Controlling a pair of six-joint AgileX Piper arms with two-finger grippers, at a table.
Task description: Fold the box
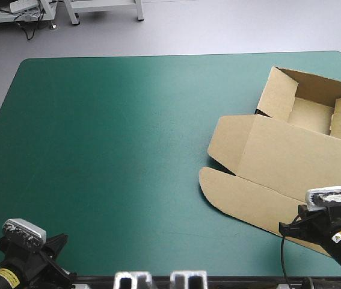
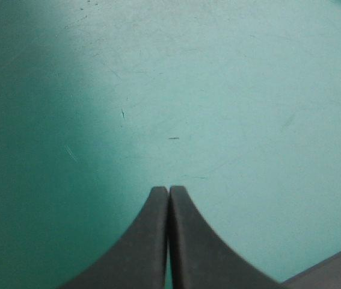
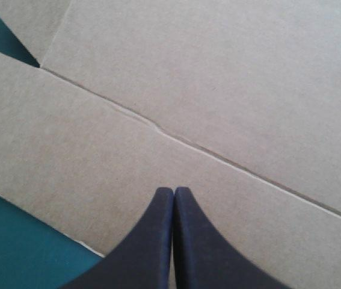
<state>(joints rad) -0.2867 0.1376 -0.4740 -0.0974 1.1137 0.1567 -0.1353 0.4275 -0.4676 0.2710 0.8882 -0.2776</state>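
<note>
- The table (image 1: 110, 156) is seen under its teal-green cover (image 2: 248, 90), which lies bare over the whole left and middle of the top.
- The box (image 1: 290, 156) is found on the right side of the table, from near the far right corner down toward the near edge. Its right side is cut off by the edge of the high view.
- The lid (image 1: 302, 153) is laid flat on the cover, as the broad middle panel of the brown board, with a short angled tab at its left end.
- The tray (image 1: 314, 111) is formed at the far end of the board. Its far and left walls are raised, its inside is open to view, and a further panel stands at its right.
- The front flap (image 1: 248, 198) is spread flat at the near side of the lid. Its left corner is rounded, and it is joined to the lid along a crease (image 3: 158, 129).
- The right gripper (image 3: 174, 191) is held over the near part of the front flap, close to the table's near right corner. Its black fingers are pressed together in one pointed arch, and nothing is held between them. The crease runs across just ahead of the tips. The board is not touched.
- The left gripper (image 2: 169, 189) is placed at the near left corner of the table, well apart from the box. Its fingers are likewise closed tip to tip on nothing, and only bare cover is seen ahead of them.
</note>
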